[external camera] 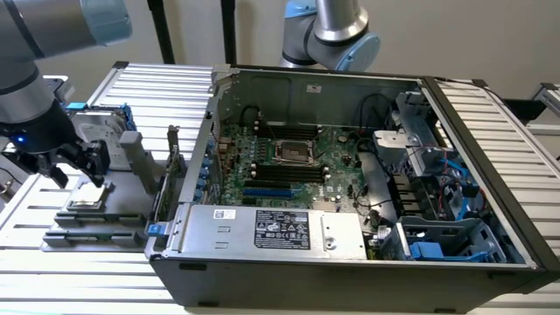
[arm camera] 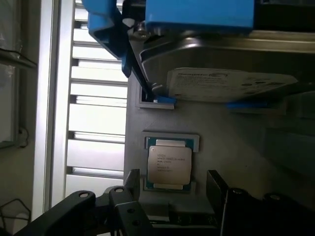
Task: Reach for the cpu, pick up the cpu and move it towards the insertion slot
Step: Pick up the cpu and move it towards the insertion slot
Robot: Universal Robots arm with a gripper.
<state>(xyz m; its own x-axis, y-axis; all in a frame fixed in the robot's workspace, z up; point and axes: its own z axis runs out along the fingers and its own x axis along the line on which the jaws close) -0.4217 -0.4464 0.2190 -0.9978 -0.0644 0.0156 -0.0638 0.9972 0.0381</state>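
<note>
The cpu (external camera: 88, 197) (arm camera: 169, 165), a small square chip with a silvery top, lies flat in a grey holder (external camera: 96, 220) at the exterior view's left, outside the computer case. My gripper (external camera: 77, 172) (arm camera: 172, 196) hangs just above it, open, with its black fingers (arm camera: 130, 189) standing on either side of the chip and not touching it. The insertion slot (external camera: 293, 151), a square socket with a shiny frame and dark centre, sits on the motherboard inside the open case, well to the exterior view's right of the gripper.
A silver hard drive (arm camera: 231, 83) in blue rails (arm camera: 197, 14) lies just beyond the cpu. The open case wall (external camera: 188, 170) stands between the holder and the motherboard. Black memory slots (external camera: 284, 172) and a blue slot (external camera: 267, 193) lie near the socket. A second arm (external camera: 337, 33) stands behind the case.
</note>
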